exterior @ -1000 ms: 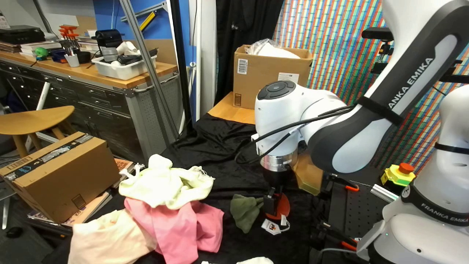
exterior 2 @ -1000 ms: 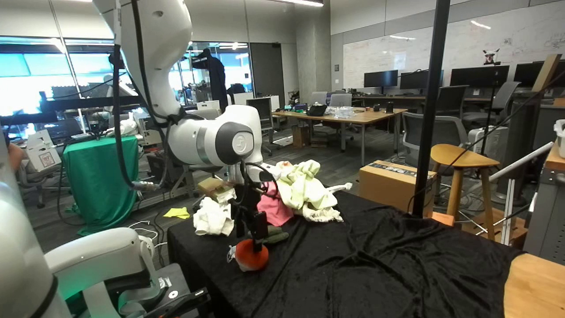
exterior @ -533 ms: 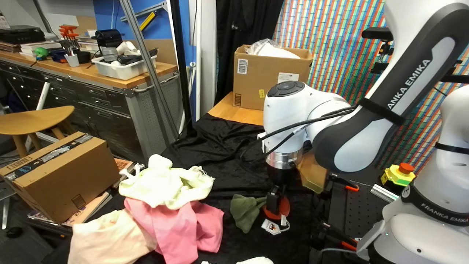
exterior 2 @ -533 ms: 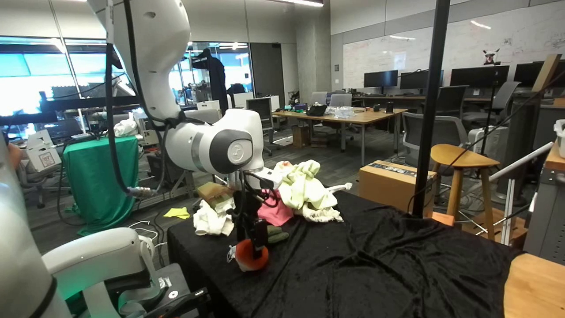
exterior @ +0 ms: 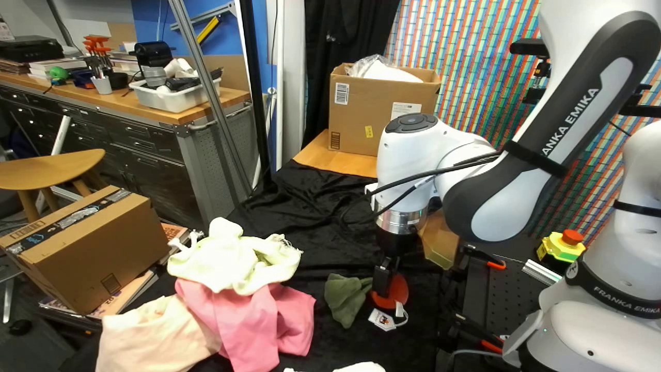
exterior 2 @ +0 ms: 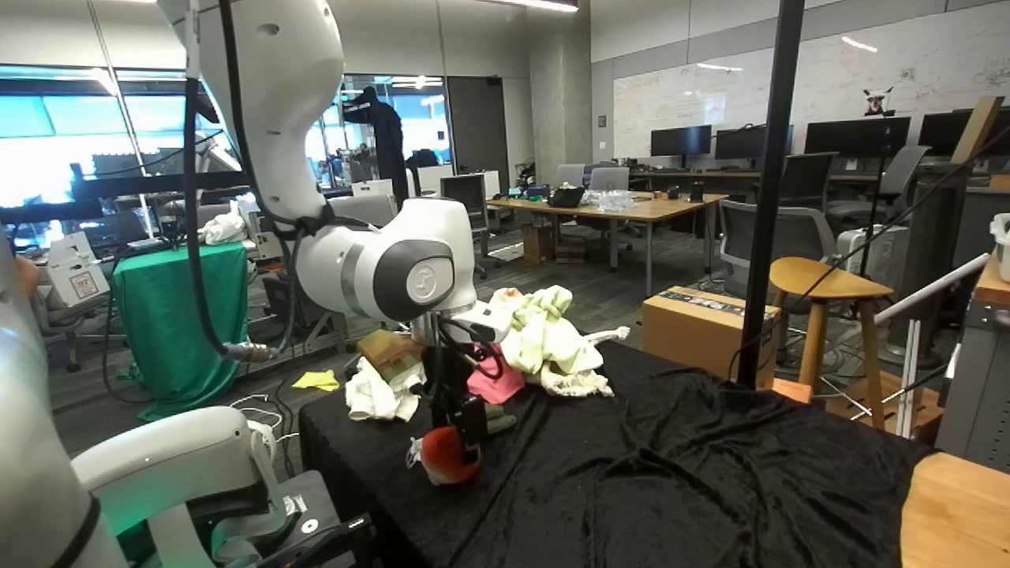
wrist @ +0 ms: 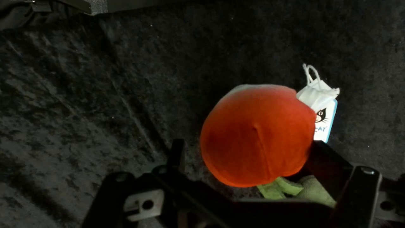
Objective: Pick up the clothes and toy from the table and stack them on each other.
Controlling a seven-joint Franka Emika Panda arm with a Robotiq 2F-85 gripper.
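The toy (wrist: 256, 136), a round red plush with a white part and a paper tag, sits on the black table (exterior 2: 671, 473). My gripper (wrist: 248, 150) stands open low over it. In the wrist view the right finger comes up against the toy's side, while a gap shows by the left finger. Beside the toy lies the olive green garment (exterior: 345, 302). Further off, a pale yellow-green garment (exterior: 232, 261) rests on a pink one (exterior: 253, 325), next to a peach one (exterior: 155, 336). White cloth (exterior 2: 383, 394) lies near the table's edge.
A cardboard box (exterior: 384, 108) stands at the table's end, and a taped box (exterior: 88, 248) sits off its side. An amber piece (exterior: 439, 243) hangs beside my wrist. A yellow-green knob with a red top (exterior: 560, 248) is near the robot's base.
My arm has shifted slightly sideways, away from the clothes, and the fingers have come a little lower by the toy. The toy and clothes have stayed where they were.
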